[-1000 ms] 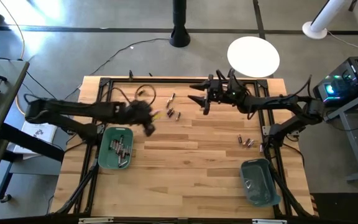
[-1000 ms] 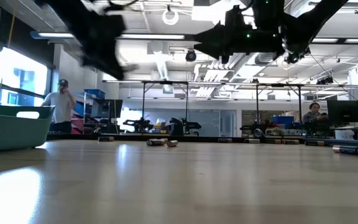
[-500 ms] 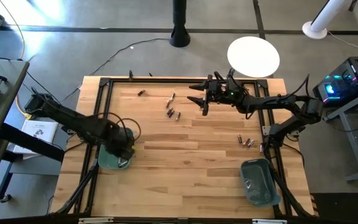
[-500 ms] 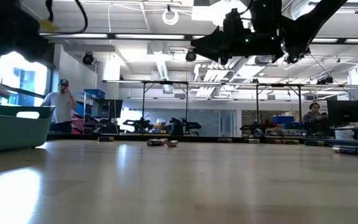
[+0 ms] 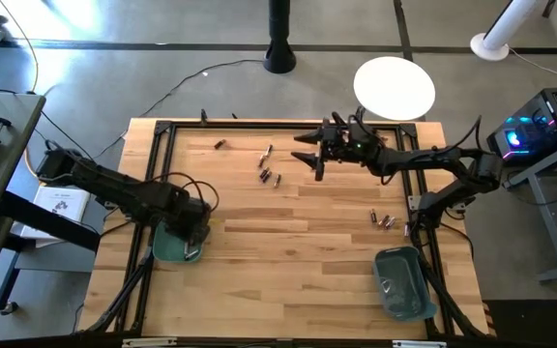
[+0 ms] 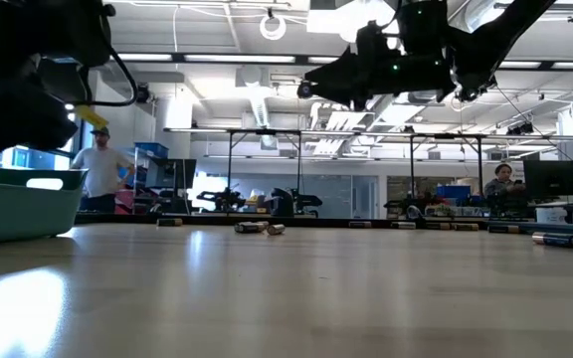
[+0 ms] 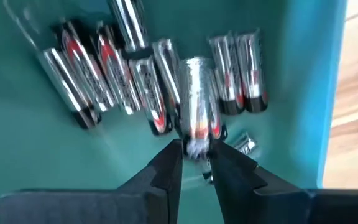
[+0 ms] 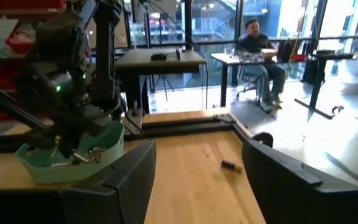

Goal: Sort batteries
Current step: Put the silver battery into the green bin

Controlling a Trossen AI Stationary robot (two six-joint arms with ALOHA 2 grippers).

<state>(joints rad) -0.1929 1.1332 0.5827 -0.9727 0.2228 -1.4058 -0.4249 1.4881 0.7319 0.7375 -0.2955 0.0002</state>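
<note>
batteries lie in a silvery row on the floor of the teal bin under the left hand. one more battery stands between that hand's fingertips; i cannot tell whether they pinch it or have let go. on the table this bin sits near 8 o'clock. loose batteries lie toward 12 o'clock, another cluster toward 3 o'clock, and a second teal bin near 5 o'clock. the right hand, fingers spread wide, hangs above the table near 1 o'clock.
</note>
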